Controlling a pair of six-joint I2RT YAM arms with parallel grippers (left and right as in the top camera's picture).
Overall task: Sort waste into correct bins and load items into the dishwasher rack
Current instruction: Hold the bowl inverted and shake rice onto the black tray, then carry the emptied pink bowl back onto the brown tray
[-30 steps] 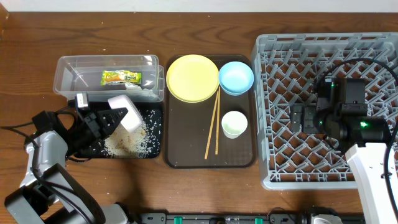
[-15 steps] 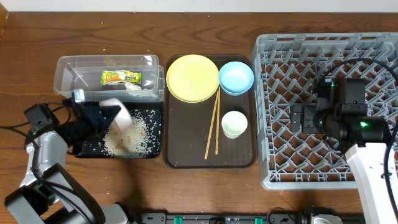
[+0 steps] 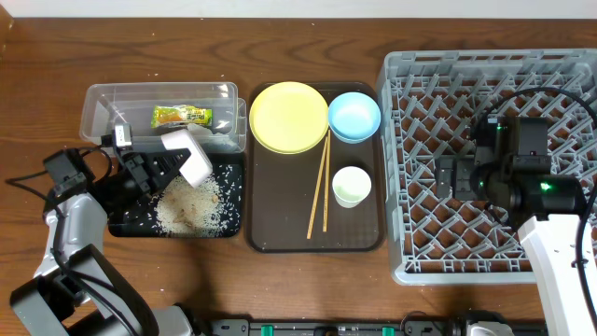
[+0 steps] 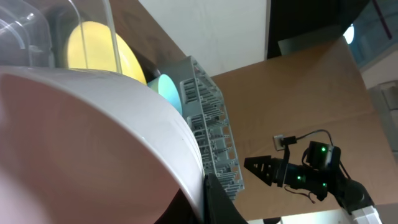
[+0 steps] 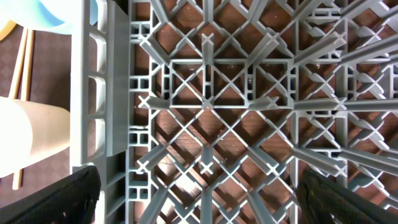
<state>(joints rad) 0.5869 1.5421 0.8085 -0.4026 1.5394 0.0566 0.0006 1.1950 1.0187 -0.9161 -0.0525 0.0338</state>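
Right now my right gripper (image 3: 446, 177) hangs wide open over the grey dishwasher rack (image 3: 466, 62), holding nothing. Over the black tray (image 3: 126, 220), my left gripper (image 3: 159, 170) is clamped on the rim of the white bowl (image 3: 188, 155), which is tilted above the rice (image 3: 191, 210).
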